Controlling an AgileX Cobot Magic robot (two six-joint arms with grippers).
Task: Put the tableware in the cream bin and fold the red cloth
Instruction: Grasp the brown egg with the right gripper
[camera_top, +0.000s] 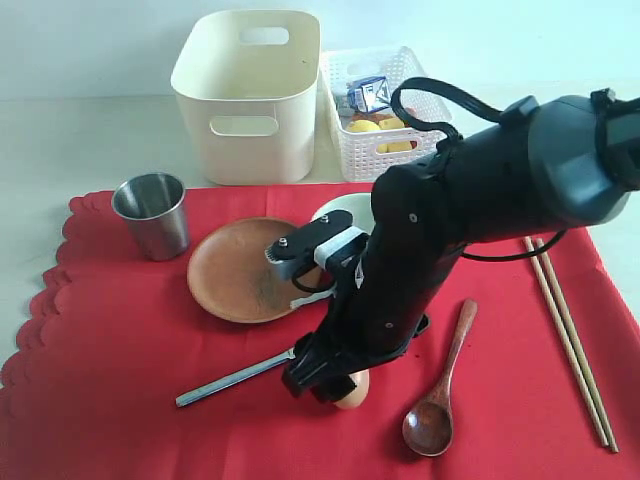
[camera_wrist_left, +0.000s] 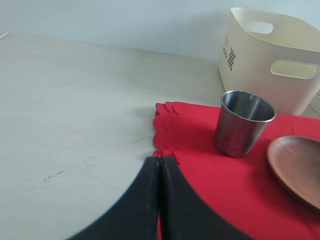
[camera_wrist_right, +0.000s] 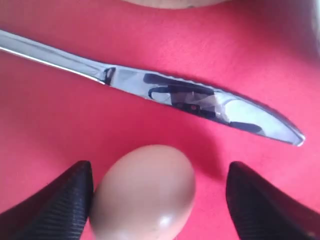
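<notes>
Tableware lies spread over the red cloth (camera_top: 120, 380), none of it in the cream bin (camera_top: 248, 95). The steel cup (camera_top: 152, 213) stands upright near the cloth's scalloped edge. The round brown wooden plate (camera_top: 235, 275) lies just beside it toward the middle. The white ceramic bowl (camera_top: 345, 210) shows only as a curve of rim behind the right arm, at the plate's far side. The steel knife (camera_top: 235, 378) lies nearer the front, its blade end hidden under the arm in the exterior view. The dark wooden spoon (camera_top: 440, 385) lies to the right of the arm, and the pair of wooden chopsticks (camera_top: 570, 335) lies side by side near the cloth's right edge. The right tool (camera_wrist_right: 160, 200) is down at the cloth with its jaws wide apart, straddling an egg (camera_wrist_right: 145, 192) that sits just beside the knife blade. One finger (camera_wrist_right: 60, 205) is close against the egg's side, the other stands clear of it, and nothing is gripped. The left tool (camera_wrist_left: 160, 165) is closed tight with nothing between its fingers, held well above the table and pointing out toward the scalloped edge near the cup, where the cloth meets the pale surface (camera_wrist_left: 65, 100). The cloth lies flat and unfolded. The cream bin stands upright behind it on the surface, with a white lattice basket (camera_top: 390, 150) just beside it holding a milk carton (camera_top: 370, 93) and some yellow items.
</notes>
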